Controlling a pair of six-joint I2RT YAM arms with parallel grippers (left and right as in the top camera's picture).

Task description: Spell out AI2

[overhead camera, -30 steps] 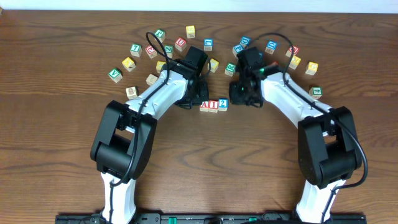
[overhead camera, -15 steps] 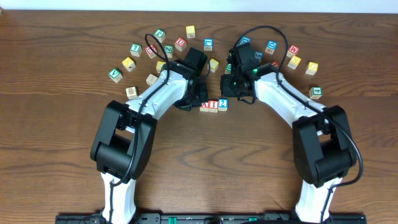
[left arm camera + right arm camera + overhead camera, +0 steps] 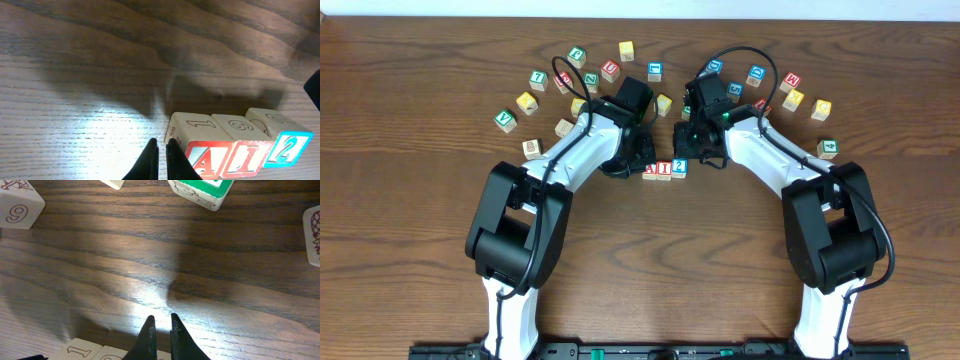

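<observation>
- The right gripper [image 3: 161, 320] has drifted slightly sideways over the last second. Its fingers are almost together and hold nothing, and the row lies just below and behind its tips.
- The left gripper [image 3: 161, 145] has not moved. It too is pinched nearly together and empty, with the A block [image 3: 202, 162] just beside one finger; I cannot tell whether they touch.
- The A block, I block [image 3: 245, 157] and 2 block [image 3: 287, 150] stay in one row on the tabletop [image 3: 75, 75], with a small gap before the 2 block.
- The row reads AI2, so the spelling looks finished; only pulling the arms clear seems left.
</observation>
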